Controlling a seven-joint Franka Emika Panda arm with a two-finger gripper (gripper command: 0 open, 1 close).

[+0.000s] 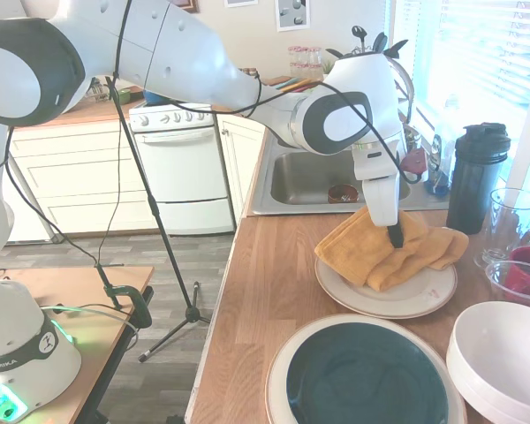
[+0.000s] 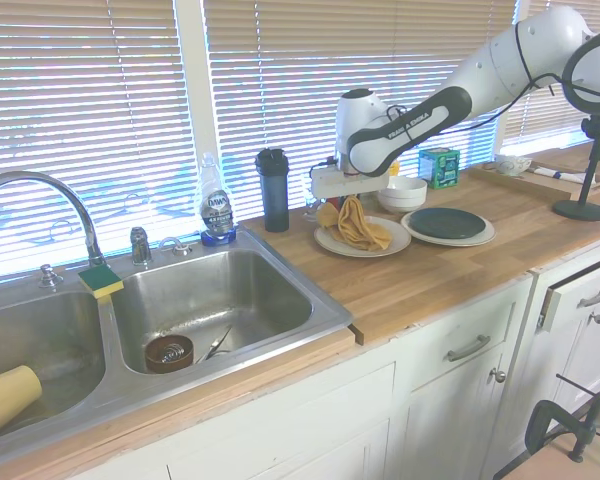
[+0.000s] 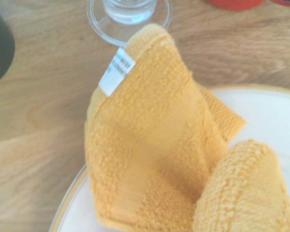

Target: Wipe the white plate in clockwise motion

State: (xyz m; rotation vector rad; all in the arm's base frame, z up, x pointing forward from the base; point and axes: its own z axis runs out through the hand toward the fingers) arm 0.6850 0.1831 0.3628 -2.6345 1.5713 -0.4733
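The white plate [image 1: 424, 297] [image 2: 391, 243] lies on the wooden counter, between the sink and a larger dark-centred plate. An orange terry cloth [image 1: 371, 252] [image 2: 360, 226] lies bunched on its far half and spills over the rim. My gripper [image 1: 395, 237] [image 2: 342, 203] points straight down into the middle of the cloth and is shut on a raised fold of it. The wrist view shows the cloth [image 3: 150, 145] with its white label [image 3: 117, 71] draped over the plate's tan rim line [image 3: 70, 203], and a second fold rising close by.
A large plate with a dark teal centre [image 1: 367, 380] [image 2: 448, 224] sits just beside the white plate. White bowls [image 1: 503, 353], a clear glass [image 1: 508, 225], a red-filled dish [image 1: 526, 274] and a black bottle [image 1: 477, 177] [image 2: 274, 190] stand around it. The sink [image 1: 309, 177] [image 2: 220, 300] lies beyond.
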